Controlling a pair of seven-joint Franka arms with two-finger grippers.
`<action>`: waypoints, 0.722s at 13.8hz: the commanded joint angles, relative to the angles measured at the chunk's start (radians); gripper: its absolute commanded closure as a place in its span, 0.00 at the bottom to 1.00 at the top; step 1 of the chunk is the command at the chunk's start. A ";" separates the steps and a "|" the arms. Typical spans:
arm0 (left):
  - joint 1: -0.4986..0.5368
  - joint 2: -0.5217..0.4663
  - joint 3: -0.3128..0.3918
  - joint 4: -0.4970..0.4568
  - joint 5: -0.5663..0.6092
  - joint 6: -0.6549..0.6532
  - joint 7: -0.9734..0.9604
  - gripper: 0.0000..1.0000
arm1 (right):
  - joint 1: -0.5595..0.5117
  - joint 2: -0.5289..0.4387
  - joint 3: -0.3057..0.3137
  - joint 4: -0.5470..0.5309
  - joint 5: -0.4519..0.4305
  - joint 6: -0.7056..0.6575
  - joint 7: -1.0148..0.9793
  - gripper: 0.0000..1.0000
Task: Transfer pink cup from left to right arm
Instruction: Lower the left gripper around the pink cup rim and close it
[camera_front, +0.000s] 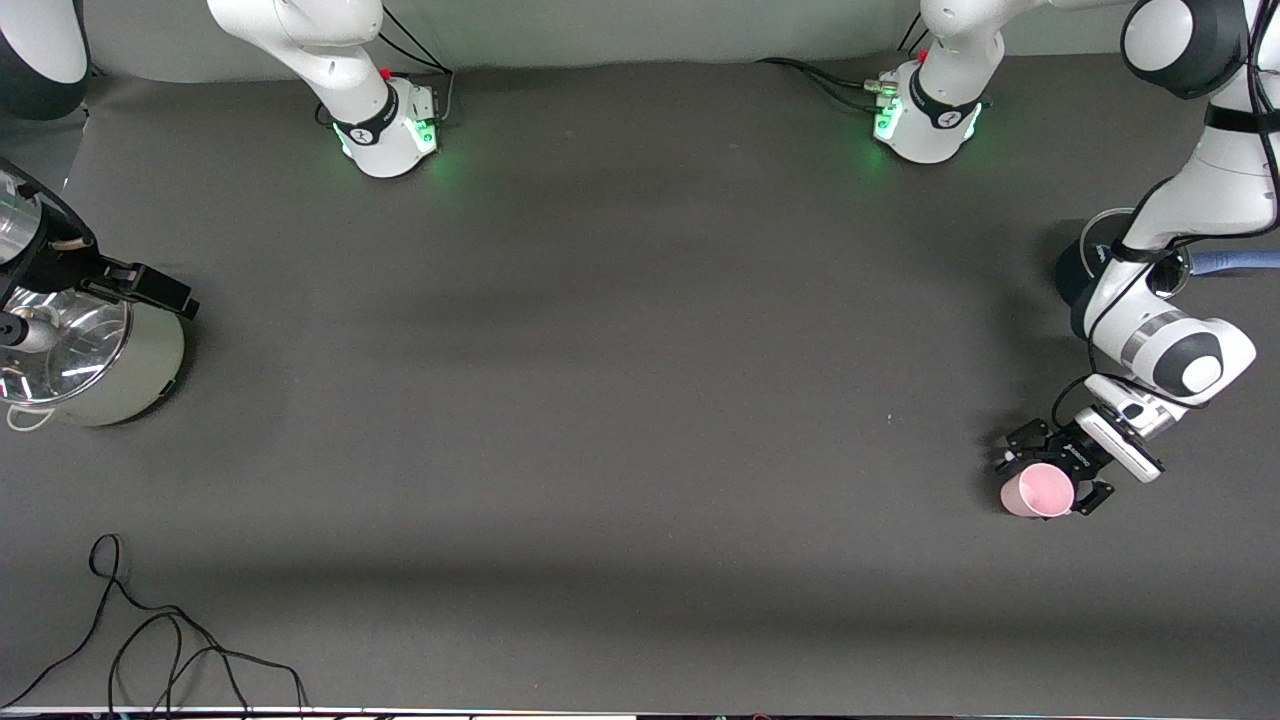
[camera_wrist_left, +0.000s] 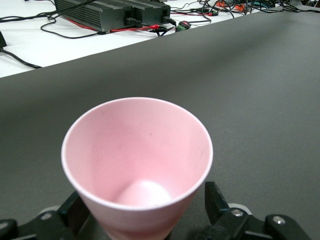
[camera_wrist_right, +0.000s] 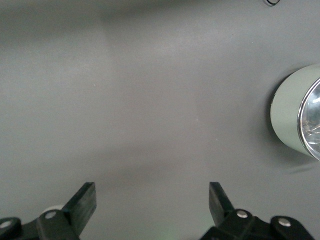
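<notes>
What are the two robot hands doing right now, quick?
Left tool: open wide around the pink cup, fingers on either side.
Right tool: open, holding nothing, near the silver pot.

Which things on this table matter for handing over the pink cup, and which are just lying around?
For the job:
- pink cup, between the left gripper's open fingers
- right gripper, open, waiting above the table by the pale green pot

Lying about:
- pale green pot
- black cable near the front camera
- dark pot with blue handle under the left arm

My left gripper (camera_front: 1053, 470) sits low, fingers spread wide; my right gripper (camera_wrist_right: 152, 205) waits, fingers apart.
</notes>
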 joint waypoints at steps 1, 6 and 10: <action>0.023 0.013 -0.001 0.011 -0.022 -0.053 0.023 0.00 | 0.005 0.005 -0.003 0.017 0.017 -0.013 0.001 0.00; 0.049 0.044 -0.001 0.016 -0.023 -0.117 0.030 0.00 | 0.005 0.005 -0.003 0.017 0.017 -0.013 0.001 0.00; 0.040 0.058 -0.004 0.034 -0.026 -0.116 0.032 0.00 | 0.005 0.005 -0.003 0.017 0.017 -0.013 0.001 0.00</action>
